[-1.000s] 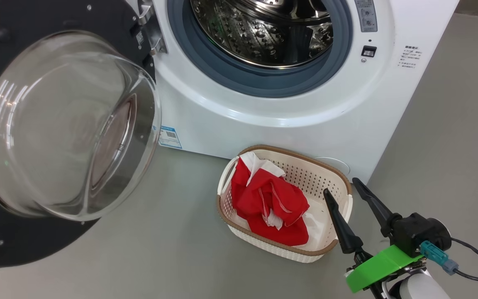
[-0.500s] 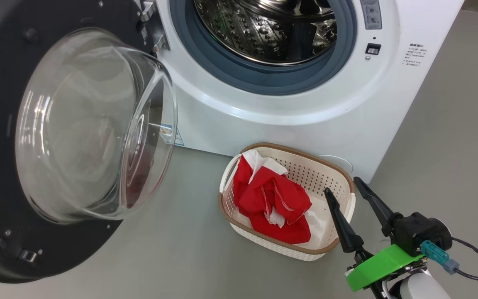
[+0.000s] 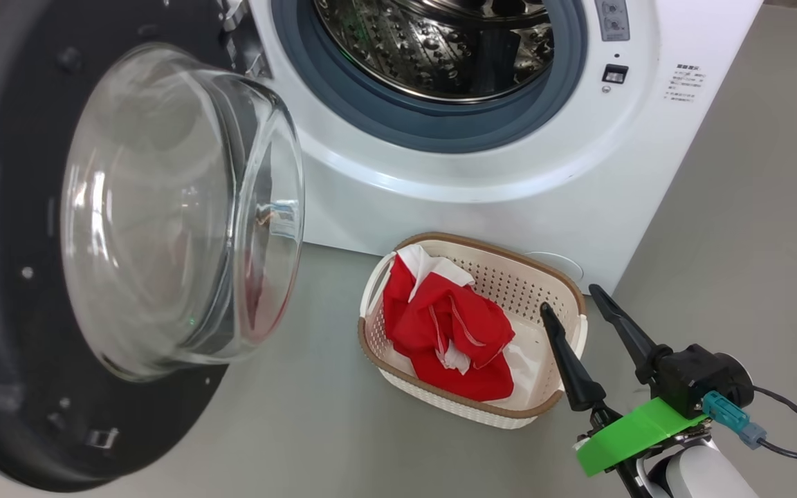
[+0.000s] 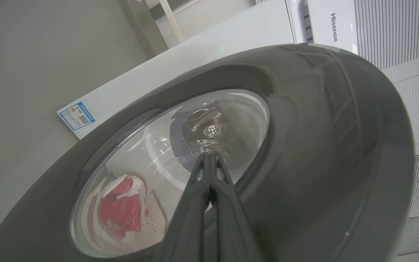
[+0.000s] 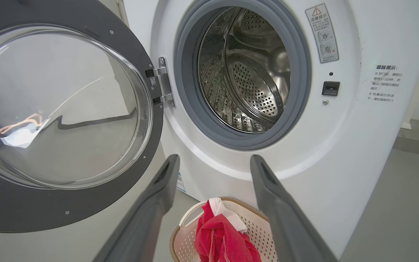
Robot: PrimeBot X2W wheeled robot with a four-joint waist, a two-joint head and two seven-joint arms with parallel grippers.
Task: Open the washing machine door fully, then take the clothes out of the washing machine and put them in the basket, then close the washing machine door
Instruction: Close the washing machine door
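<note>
- Washing machine door (image 3: 177, 207): stands part-way out on its hinge (image 5: 162, 82) at the left of the opening. I judge closing it is the one step left.
- Left gripper (image 4: 209, 156): fingers pinched together with nothing between them, tips aimed at the door's outer glass. That suits pushing with a single blunt point. I cannot tell whether the tips actually touch.
- Right gripper (image 3: 569, 299): fingers spread and empty, parked just beside the basket's right end, out of the door's swing.
- Clothes (image 3: 447, 332): a red heap with white trim, lying in the basket (image 3: 433, 391).
- Basket: on the floor close against the washing machine (image 3: 481, 207), below the opening, so drops are short.
- Drum (image 5: 246, 80): bare steel wherever I can see it.
- Hard to read: the drum's near floor hides behind the grey ring. The head view cuts off the door's left and upper edges. I cannot tell whether the white patches in the heap are trim or a separate cloth.
</note>
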